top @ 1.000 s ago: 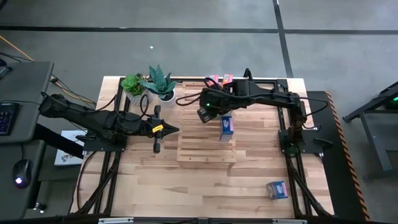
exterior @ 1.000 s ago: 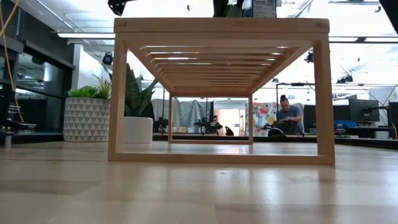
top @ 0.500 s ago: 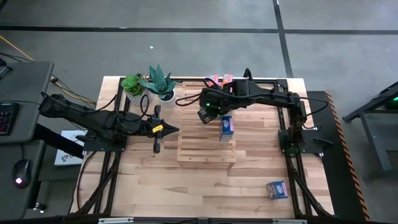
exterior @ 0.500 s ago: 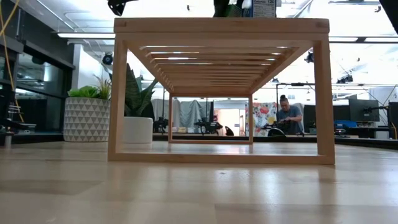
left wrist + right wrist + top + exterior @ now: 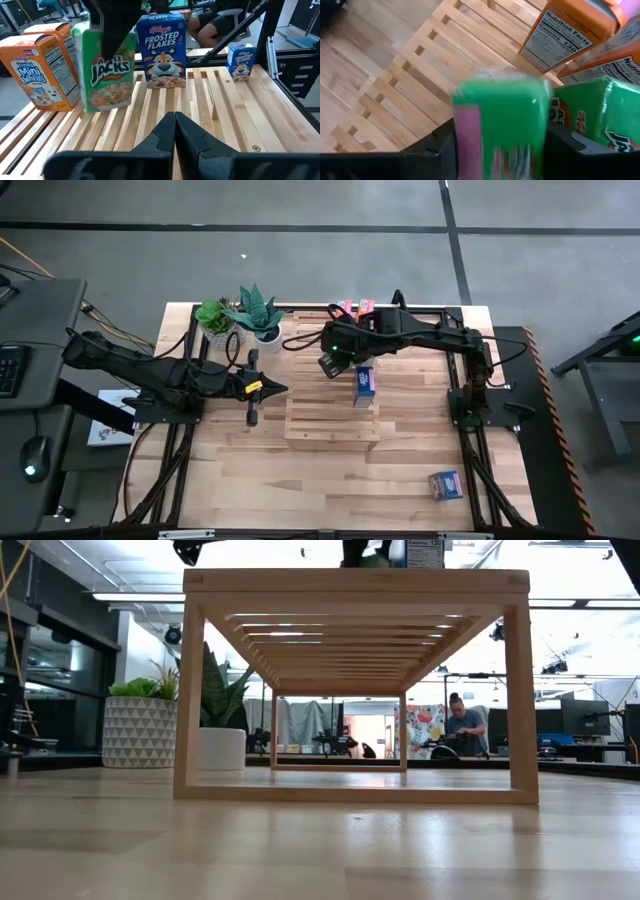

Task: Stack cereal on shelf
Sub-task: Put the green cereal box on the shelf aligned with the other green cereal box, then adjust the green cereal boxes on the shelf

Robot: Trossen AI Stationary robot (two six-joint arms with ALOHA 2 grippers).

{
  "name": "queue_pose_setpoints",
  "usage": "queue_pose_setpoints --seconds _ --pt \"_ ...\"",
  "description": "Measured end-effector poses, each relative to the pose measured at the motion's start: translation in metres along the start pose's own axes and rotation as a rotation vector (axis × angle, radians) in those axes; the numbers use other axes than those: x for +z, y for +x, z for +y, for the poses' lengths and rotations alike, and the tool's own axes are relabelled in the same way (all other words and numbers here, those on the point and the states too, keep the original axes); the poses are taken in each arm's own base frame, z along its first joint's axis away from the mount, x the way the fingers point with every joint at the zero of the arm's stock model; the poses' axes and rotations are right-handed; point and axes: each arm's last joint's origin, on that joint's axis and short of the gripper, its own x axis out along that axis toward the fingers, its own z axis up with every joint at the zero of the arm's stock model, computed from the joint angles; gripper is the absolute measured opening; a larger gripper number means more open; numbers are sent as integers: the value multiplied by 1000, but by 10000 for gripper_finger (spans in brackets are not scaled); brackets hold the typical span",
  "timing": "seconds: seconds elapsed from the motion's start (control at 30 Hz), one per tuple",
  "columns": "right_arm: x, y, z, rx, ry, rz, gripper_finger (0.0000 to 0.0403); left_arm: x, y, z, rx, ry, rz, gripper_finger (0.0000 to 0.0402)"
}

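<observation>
Desk (image 5: 230, 480) carries the slatted shelf (image 5: 330, 425), on which a blue cereal box (image 5: 365, 383) stands, while the right gripper (image 5: 497, 145) sits over the shelf's rear with a green cereal box (image 5: 500, 117) between its fingers and the closed, empty left gripper (image 5: 283, 389) waits beside the shelf.

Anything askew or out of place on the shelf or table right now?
One blue cereal box lies on the table near the front right corner, far from the shelf. The green box between the right gripper fingers leans slightly. Nothing spilled.
</observation>
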Motion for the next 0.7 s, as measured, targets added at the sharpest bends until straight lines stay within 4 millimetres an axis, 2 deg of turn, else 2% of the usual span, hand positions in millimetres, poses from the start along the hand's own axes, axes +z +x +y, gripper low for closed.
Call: queue_pose_setpoints --seconds 0.27,0.7 --pt "1 0 -1 -13 -20 -14 243 0 0 0 0 0 0 0" --pt "4 -1 0 7 -60 -46 245 0 0 0 0 0 0 0"
